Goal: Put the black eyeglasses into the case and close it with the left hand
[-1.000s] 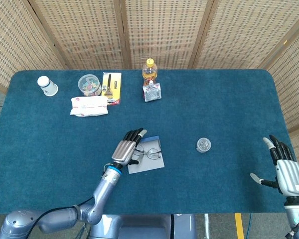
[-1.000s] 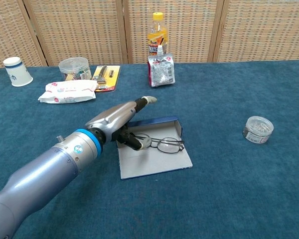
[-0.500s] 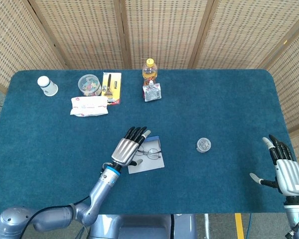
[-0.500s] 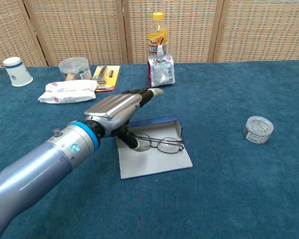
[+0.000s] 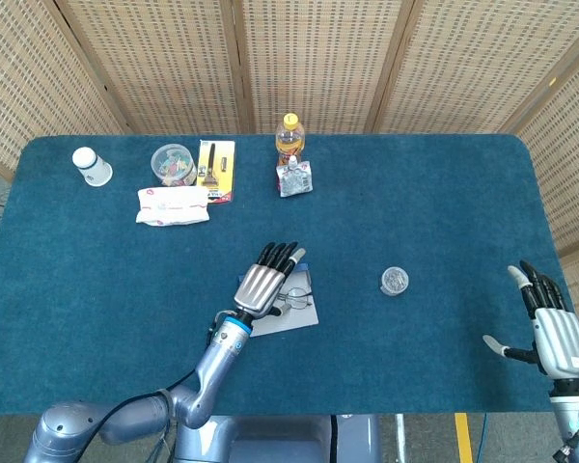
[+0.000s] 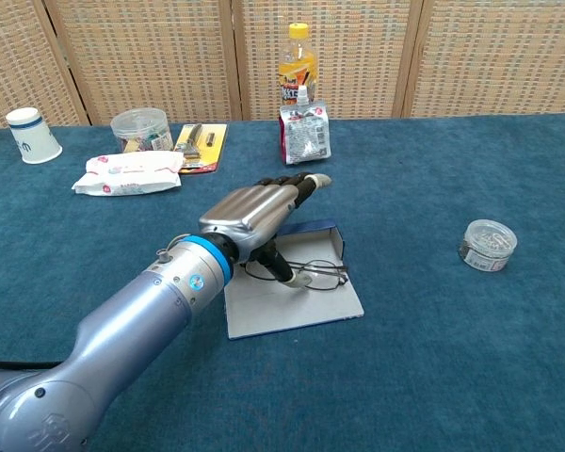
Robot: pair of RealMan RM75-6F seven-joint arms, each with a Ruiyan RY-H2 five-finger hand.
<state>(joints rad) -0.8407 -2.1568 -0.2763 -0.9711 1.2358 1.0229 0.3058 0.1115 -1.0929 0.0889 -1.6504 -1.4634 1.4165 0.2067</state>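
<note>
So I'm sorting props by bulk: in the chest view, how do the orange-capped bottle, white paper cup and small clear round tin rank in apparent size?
1. Orange-capped bottle, tallest.
2. and 3. White paper cup and small clear round tin look similar; the tin sits nearer the camera, so I won't rank them.

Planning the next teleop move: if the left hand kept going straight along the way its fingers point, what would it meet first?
Probably the raised blue lid of the case, just under and ahead of the left hand. If it passes above that, the way looks free until the pouch before the bottle; depth is unclear.
</note>
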